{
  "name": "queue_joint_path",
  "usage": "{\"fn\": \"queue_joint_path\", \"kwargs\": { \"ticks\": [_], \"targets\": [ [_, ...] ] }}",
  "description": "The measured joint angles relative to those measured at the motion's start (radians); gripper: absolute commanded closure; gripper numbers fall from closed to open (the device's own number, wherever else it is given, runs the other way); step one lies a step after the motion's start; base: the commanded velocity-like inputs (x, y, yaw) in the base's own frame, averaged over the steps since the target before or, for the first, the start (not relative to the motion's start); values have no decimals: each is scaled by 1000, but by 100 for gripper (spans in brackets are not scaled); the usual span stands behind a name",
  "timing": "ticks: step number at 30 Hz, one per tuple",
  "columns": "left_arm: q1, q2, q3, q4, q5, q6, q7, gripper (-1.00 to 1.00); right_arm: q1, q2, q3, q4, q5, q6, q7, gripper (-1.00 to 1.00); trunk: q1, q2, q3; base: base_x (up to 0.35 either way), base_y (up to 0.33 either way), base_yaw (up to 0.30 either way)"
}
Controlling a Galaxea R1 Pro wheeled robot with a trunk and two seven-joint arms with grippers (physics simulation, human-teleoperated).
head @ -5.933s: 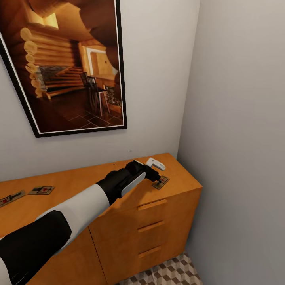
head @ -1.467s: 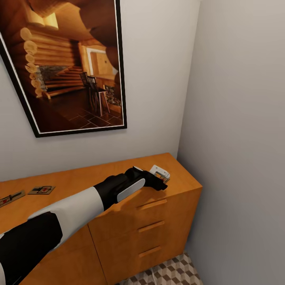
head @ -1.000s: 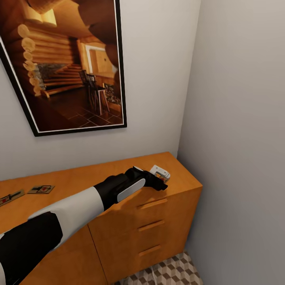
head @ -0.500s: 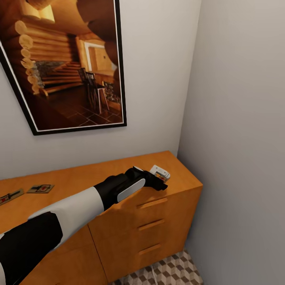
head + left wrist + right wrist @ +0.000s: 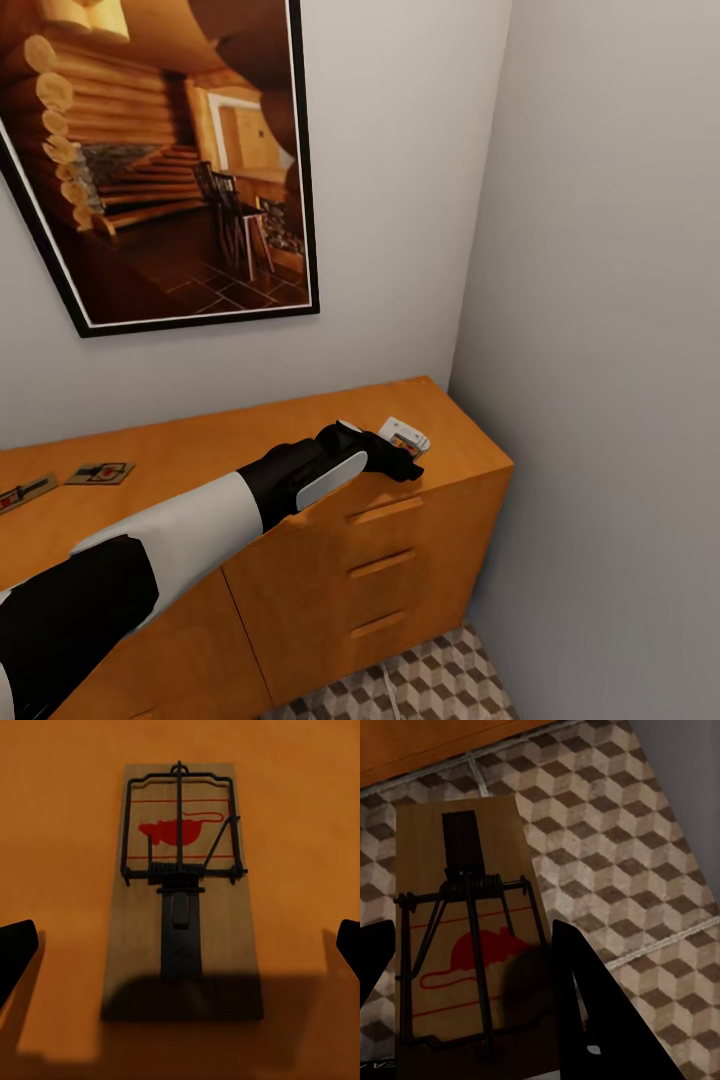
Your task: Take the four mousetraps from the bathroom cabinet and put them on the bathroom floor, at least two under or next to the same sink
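We see a large framed picture point(image 5: 160, 170) of a log cabin room on the wall at eleven o'clock, and a plain grey side wall point(image 5: 610, 330) closing the corner at three o'clock, tight against the end of the cabinet point(image 5: 400, 560). On the cabinet top our left gripper point(image 5: 408, 452) sits low over a mousetrap point(image 5: 182, 900), fingers point(image 5: 15, 952) spread wide to either side of the board and not touching it. Two more mousetraps lie close together at nine o'clock: one point(image 5: 100, 473) flat on the top, another point(image 5: 22, 493) at the picture's edge. Our right gripper point(image 5: 472, 975) is clamped on a fourth mousetrap point(image 5: 465, 930), held above the cube-patterned bathroom floor point(image 5: 630, 862), beside the cabinet's base.
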Motion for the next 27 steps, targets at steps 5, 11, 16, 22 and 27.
{"fn": "queue_joint_path", "kwargs": {
  "ticks": [5,11,16,22,27],
  "targets": [
    [0,0,0,0,0,0,0,-100,0,0,0,0,0,1,0,100,0,0,-1,0,0,0],
    [0,0,-1,0,0,1,2,-100,0,0,0,0,0,1,0,100,0,0,-4,0,0,0],
    [-1,0,0,0,2,1,2,-100,0,0,0,0,0,1,0,100,0,0,-8,0,0,0],
    [-1,0,2,-1,3,1,3,-100,0,0,0,0,0,1,0,100,0,0,-10,0,0,0],
    [-1,0,2,-2,2,2,3,-100,0,0,0,0,0,1,0,100,0,0,-10,0,0,0]
  ]
}}
